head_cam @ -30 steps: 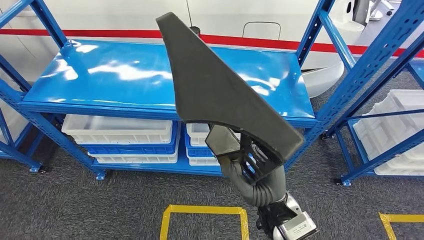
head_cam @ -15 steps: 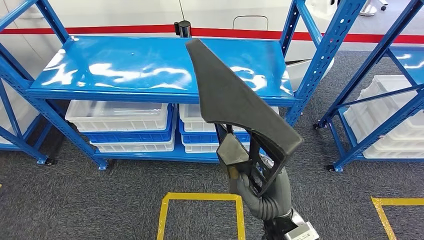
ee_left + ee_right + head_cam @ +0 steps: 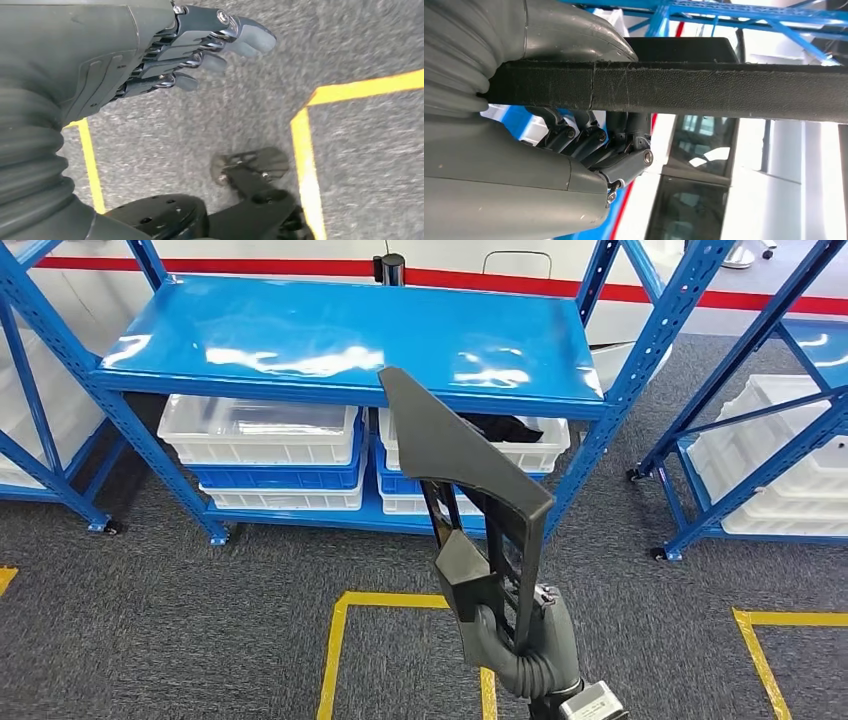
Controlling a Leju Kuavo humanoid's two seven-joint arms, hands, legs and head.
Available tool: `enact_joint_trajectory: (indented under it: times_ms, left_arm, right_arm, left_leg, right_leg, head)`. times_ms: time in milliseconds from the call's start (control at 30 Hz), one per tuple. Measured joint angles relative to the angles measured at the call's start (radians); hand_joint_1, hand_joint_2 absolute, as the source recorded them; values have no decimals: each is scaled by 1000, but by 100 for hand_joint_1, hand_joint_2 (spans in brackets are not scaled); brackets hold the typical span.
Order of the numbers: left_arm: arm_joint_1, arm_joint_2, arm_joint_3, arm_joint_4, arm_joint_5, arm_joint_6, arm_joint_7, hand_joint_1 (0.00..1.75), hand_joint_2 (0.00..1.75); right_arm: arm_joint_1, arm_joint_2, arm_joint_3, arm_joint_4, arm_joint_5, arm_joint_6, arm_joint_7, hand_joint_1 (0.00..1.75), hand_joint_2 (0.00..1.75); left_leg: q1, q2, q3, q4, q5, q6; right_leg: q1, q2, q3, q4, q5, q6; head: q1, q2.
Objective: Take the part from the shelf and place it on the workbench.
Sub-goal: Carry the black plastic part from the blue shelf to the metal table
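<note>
Matt black part (image 3: 455,455), glossy shelf (image 3: 300,330)

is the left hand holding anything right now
No, the left hand hangs over the grey carpet with its fingers stretched out and nothing between them.

from where i stand there's no writing, label, brand or number i can read anywhere. the black part (image 3: 455,455), the blue shelf (image 3: 340,335) and the white bins (image 3: 258,430) under it all look unmarked. the yellow tape lines (image 3: 335,660) on the floor carry no lettering either.
</note>
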Motion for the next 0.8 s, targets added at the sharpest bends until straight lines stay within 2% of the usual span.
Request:
enact_joint_trajectory:
  times_ms: [33,67,100,133,167,200,233,267,300,333,367,433,467,500,533,567,600,633,667,700,733,800]
  left_arm:
    - [0,0,1,0,0,0,0,0,175]
    - [0,-1,2,0,0,0,0,0,175]
    - [0,-1,3,0,0,0,0,0,175]
    - [0,-2,3,0,0,0,0,0,175]
    - [-1,-2,3,-1,0,0,0,0,175]
    - [-1,-3,3,-1,0,0,0,0,175]
    - [0,-3,3,-1,0,0,0,0,175]
    - [2,-3,3,0,0,0,0,0,175]
    - [3,-3,4,0,0,0,0,0,175]
    - [5,-3,4,0,0,0,0,0,175]
    - [7,-2,4,0,0,0,0,0,175]
    - [9,-2,4,0,0,0,1,0,175]
    - [9,-2,4,0,0,0,1,0,175]
    - [9,-2,4,0,0,0,1,0,175]
    - [9,-2,4,0,0,0,1,0,175]
    - [8,-2,4,0,0,0,1,0,175]
    - [7,-2,4,0,0,0,0,0,175]
    - [6,-3,4,0,0,0,0,0,175]
    - [5,-3,4,0,0,0,0,0,175]
    - [3,-3,4,0,0,0,0,0,175]
    - [2,-3,4,0,0,0,0,0,175]
    - [3,-2,5,0,0,0,0,0,175]
  right_arm:
    - [1,0,-2,2,-2,-1,0,175,175]
    - [1,0,-3,3,-3,-2,0,175,175]
    - [1,0,-3,4,-4,-3,0,175,175]
    - [1,0,-4,4,-4,-3,0,175,175]
    - [1,1,-4,5,-4,-4,0,175,175]
    - [1,2,-4,5,-4,-4,-1,175,175]
    - [1,2,-4,5,-4,-4,-2,175,175]
    - [2,2,-4,6,-4,-4,-2,175,175]
    - [2,3,-4,6,-4,-4,-3,175,175]
    - [3,4,-5,6,-4,-4,-2,175,175]
    - [3,5,-5,7,-5,-4,-2,175,175]
    - [4,7,-5,7,-5,-4,-2,175,175]
    - [4,7,-5,8,-5,-4,-2,175,175]
    - [4,7,-6,8,-5,-4,-2,175,175]
    - [5,7,-6,9,-5,-4,-2,175,175]
    - [5,7,-6,10,-5,-4,-2,175,175]
    - [5,8,-7,10,-5,-4,-2,175,175]
    - [6,8,-7,10,-5,-4,-2,175,175]
    - [6,8,-7,10,-5,-4,-2,175,175]
    - [6,8,-8,10,-5,-4,-2,175,175]
    - [6,9,-8,10,-5,-4,-2,175,175]
    - [6,10,-8,10,-5,-4,-3,175,175]
  left_leg:
    - [0,1,-19,0,15,-2]
    - [0,2,-37,0,30,-4]
    - [0,2,-52,1,44,-8]
    - [-1,2,-64,2,57,-13]
    - [-2,2,-71,1,71,-19]
    - [-2,3,-73,-3,84,-26]
    - [-2,4,-74,-9,98,-33]
    - [1,5,-74,-16,110,-41]
    - [4,5,-77,-16,105,-47]
    - [6,4,-84,-3,77,-52]
    - [8,3,-93,31,27,-55]
    - [10,-2,-113,152,-86,-62]
    - [11,-3,-118,216,-114,-66]
    - [12,-4,-113,261,-113,-69]
    - [15,-4,-93,275,-92,-72]
    - [18,-4,-57,255,-65,-75]
    - [22,-4,-5,202,-53,-78]
    - [23,-6,49,133,-57,-79]
    - [22,-8,92,71,-74,-77]
    - [18,-10,116,28,-92,-72]
    - [11,-12,122,9,-99,-63]
    - [4,-9,102,1,-86,-37]
  right_leg:
    - [0,0,20,3,18,11]
    - [0,0,58,-28,40,20]
    - [1,0,112,-89,51,22]
    - [4,0,179,-175,48,18]
    - [6,-1,230,-247,38,11]
    - [10,-1,263,-299,26,4]
    - [13,-1,275,-326,23,-3]
    - [12,-1,264,-326,32,-10]
    - [9,-2,255,-327,44,-19]
    - [7,-3,244,-328,58,-30]
    - [3,-4,231,-329,72,-39]
    - [6,-5,203,-328,99,-49]
    - [8,-6,189,-327,111,-49]
    - [9,-6,174,-325,124,-47]
    - [9,-7,157,-320,135,-44]
    - [8,-7,141,-314,145,-40]
    - [7,-7,123,-305,153,-35]
    - [8,-7,107,-295,159,-29]
    - [8,-7,95,-285,164,-23]
    - [9,-8,86,-279,170,-15]
    - [8,-8,79,-276,177,-6]
    - [4,-7,66,-271,184,8]
  head:
    - [0,0]
    - [0,0]
    - [0,0]
    - [1,0]
    - [0,0]
    - [1,0]
    - [2,0]
    - [1,0]
    - [1,0]
    - [-1,0]
    - [-4,0]
    - [-6,0]
    - [-7,0]
    - [-7,0]
    - [-7,0]
    - [-7,0]
    - [-7,0]
    - [-7,0]
    - [-6,0]
    - [-5,0]
    - [-3,0]
    - [-3,0]
